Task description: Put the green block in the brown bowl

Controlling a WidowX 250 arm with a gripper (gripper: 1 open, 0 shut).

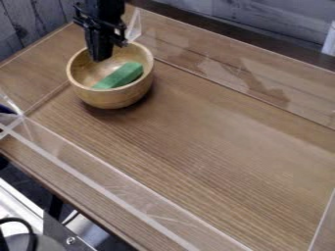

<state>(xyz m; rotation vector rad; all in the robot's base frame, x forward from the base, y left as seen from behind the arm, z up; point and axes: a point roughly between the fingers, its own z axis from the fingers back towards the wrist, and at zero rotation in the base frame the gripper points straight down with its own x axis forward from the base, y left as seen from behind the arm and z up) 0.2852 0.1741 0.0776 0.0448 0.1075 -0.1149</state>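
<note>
Inside brown bowl [110, 78], green block [123, 74], tilted

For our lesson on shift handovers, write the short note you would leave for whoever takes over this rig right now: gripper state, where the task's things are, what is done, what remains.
Gripper: the black gripper points straight down over the back left part of the bowl, jaws shut and holding nothing.
Things: the small bright green rectangular block lies inside the round light-brown wooden bowl, tilted against its right inner side, apart from the gripper. The bowl sits near the back left corner of the wooden table.
Done: the block is in the bowl and released.
Left: probably only lifting the arm clear of the bowl.
</note>
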